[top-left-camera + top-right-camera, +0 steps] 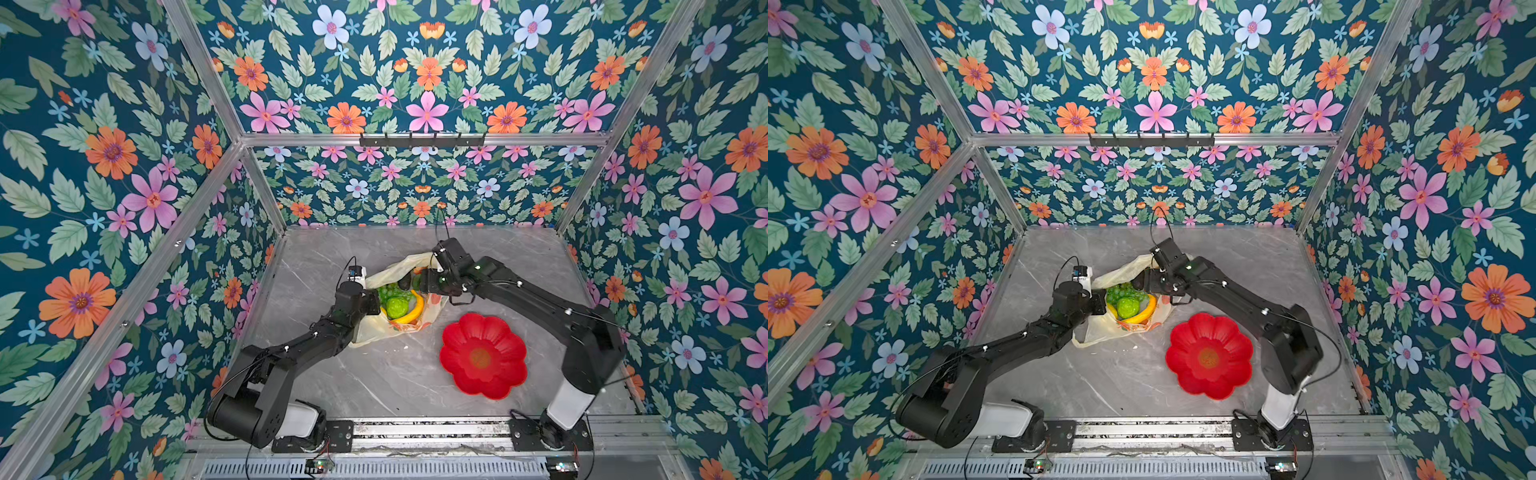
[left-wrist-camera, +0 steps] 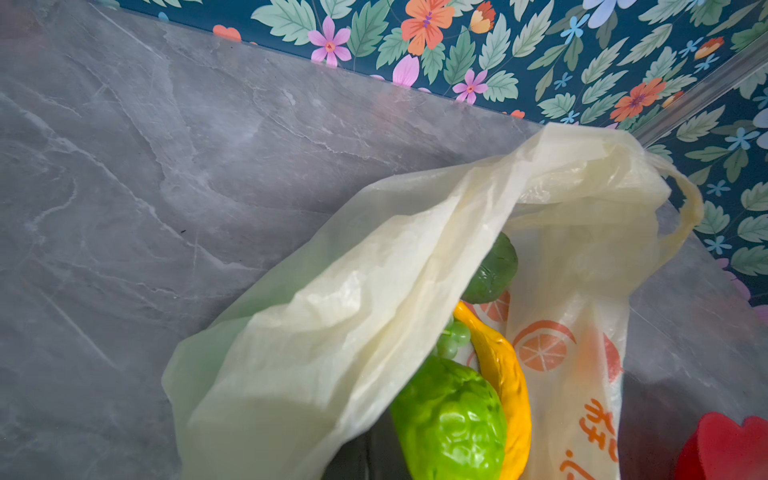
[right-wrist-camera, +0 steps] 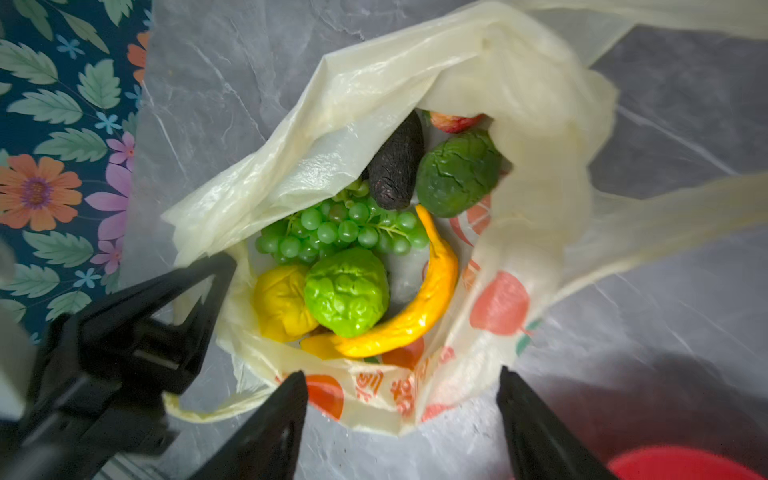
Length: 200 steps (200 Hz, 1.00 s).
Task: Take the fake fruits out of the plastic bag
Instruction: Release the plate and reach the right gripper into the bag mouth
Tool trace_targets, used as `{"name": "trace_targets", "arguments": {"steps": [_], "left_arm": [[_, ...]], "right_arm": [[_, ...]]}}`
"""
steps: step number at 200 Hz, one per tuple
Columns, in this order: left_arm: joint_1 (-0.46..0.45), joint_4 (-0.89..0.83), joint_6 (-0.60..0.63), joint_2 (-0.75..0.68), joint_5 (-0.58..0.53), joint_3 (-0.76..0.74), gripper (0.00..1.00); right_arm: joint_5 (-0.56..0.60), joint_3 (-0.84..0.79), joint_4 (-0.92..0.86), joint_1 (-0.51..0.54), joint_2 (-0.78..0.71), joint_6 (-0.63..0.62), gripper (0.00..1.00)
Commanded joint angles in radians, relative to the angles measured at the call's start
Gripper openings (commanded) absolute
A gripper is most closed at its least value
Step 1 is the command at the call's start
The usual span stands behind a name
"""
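left claw: pressed together, pinching rim of plastic bag | right claw: spread, just above bag mouth | fake fruits: inside plastic bag on bench, below right claw

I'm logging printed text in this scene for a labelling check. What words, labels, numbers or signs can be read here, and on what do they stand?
No text here can be quoted.
plastic bag: orange characters printed beside its fruit prints are creased and blurred; unreadable.
Same characters in the left wrist view: partly cut off at the picture's edge; unreadable.
red plate: no lettering seen.
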Motion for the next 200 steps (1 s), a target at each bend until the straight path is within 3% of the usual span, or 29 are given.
{"name": "trace_targets", "arguments": {"steps": [1, 50, 109, 140, 200], "left_arm": [[-0.001, 0.005, -0.001, -0.004, -0.004, 0.006, 0.00], [-0.003, 0.012, 0.000, 0.011, 0.030, 0.011, 0.00], [-0.037, -0.007, 0.018, 0.064, 0.084, 0.056, 0.00], [-0.074, 0.041, 0.008, 0.108, 0.169, 0.069, 0.00], [-0.122, 0.073, 0.027, 0.036, 0.068, 0.026, 0.00]], "right_arm": [[-0.053, 0.127, -0.026, 0.000, 0.125, -0.063, 0.68], [0.025, 0.261, -0.140, -0.035, 0.301, -0.084, 0.66], [0.007, -0.008, -0.046, -0.113, 0.166, -0.006, 0.67], [0.005, -0.089, -0.007, -0.125, 0.101, 0.027, 0.67], [-0.007, -0.088, 0.087, -0.140, 0.097, 0.120, 0.64]]}}
